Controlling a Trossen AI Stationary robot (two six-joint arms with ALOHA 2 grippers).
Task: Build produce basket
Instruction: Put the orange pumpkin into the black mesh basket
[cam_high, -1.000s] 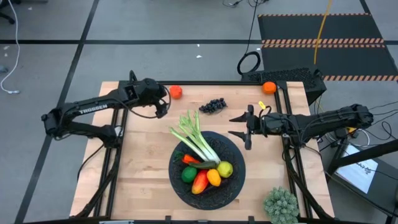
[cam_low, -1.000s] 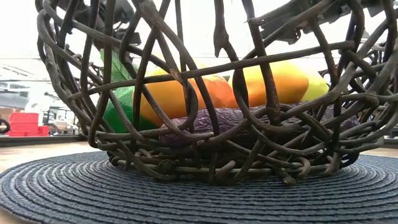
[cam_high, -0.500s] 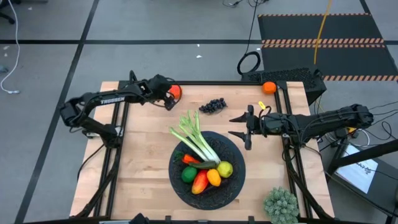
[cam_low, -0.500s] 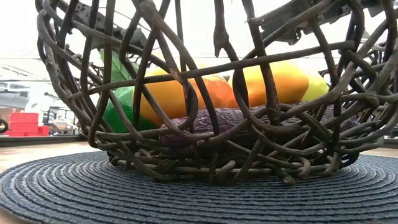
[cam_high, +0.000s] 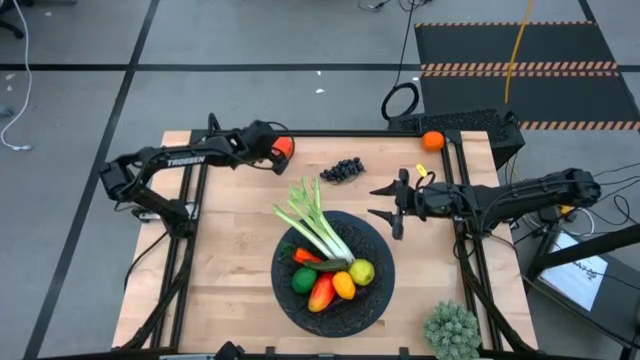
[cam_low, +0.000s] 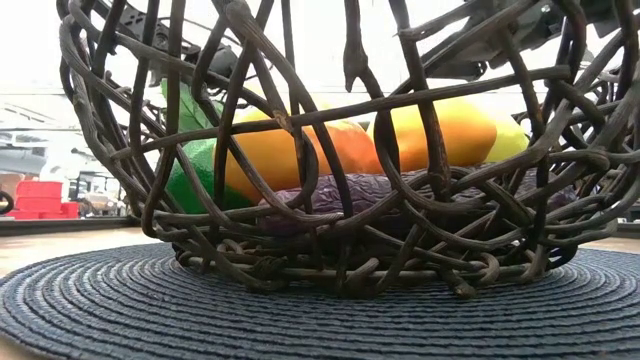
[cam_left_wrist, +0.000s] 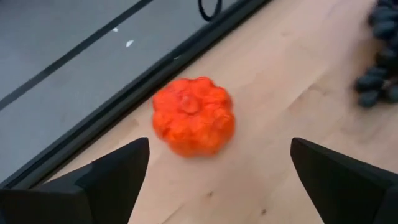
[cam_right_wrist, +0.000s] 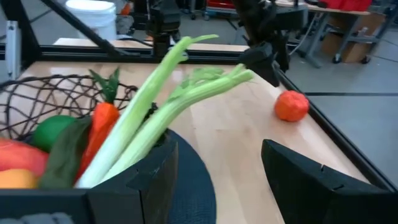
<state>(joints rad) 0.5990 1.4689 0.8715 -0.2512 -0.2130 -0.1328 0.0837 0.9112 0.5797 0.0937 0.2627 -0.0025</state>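
Left pincer (cam_left_wrist: 214, 168) around ribbed tomato (cam_left_wrist: 193, 124)

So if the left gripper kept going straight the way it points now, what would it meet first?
Most likely the tomato. The left gripper is open, and the tomato sits on the table just ahead, centred between its fingers. Beyond it is the table's edge.

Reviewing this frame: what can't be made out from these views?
- Low view: basket weave fills the picture; table, both arms and the tomato are hidden.
- Left wrist view: tomato blurred; grapes cut by the edge.
- High view: left gripper covers part of the tomato; contact unclear.
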